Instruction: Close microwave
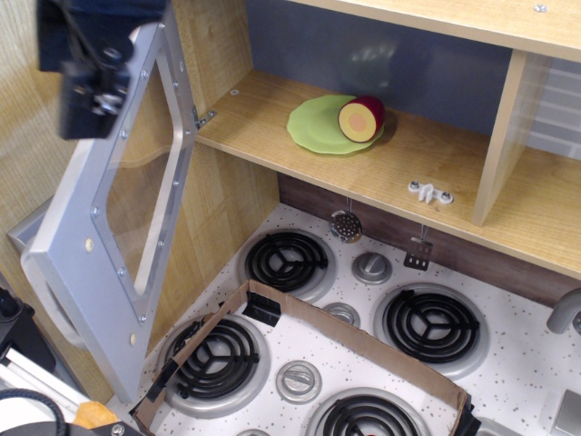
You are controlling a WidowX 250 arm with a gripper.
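The microwave (363,100) is standing open, its silver-grey door (109,227) swung wide, below and to the right of the claw (86,86). The claw is hovering blurred in front of the door's upper outer edge; whether its fingers are apart or together cannot be told. To close well, it should be pressing the outer face near the free edge, sweeping toward the compartment holding the green plate (318,127).
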